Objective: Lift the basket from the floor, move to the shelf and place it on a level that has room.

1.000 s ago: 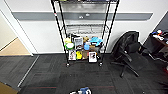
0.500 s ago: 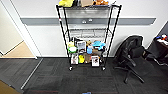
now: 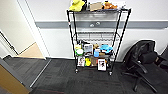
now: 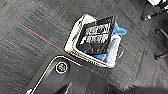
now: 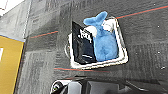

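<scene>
Your view of the shelf point(image 3: 98, 40) has shifted; the basket point(image 5: 97, 45) sits on the floor point(image 5: 145, 37); pincer states: cannot tell.

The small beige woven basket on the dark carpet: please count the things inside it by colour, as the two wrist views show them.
In the small rectangular beige woven basket with the pale rim on the dark grey carpet floor:
Blue: 1, a soft blue plush toy
Black: 1, a flat black packet with white print
Total: 2
</scene>
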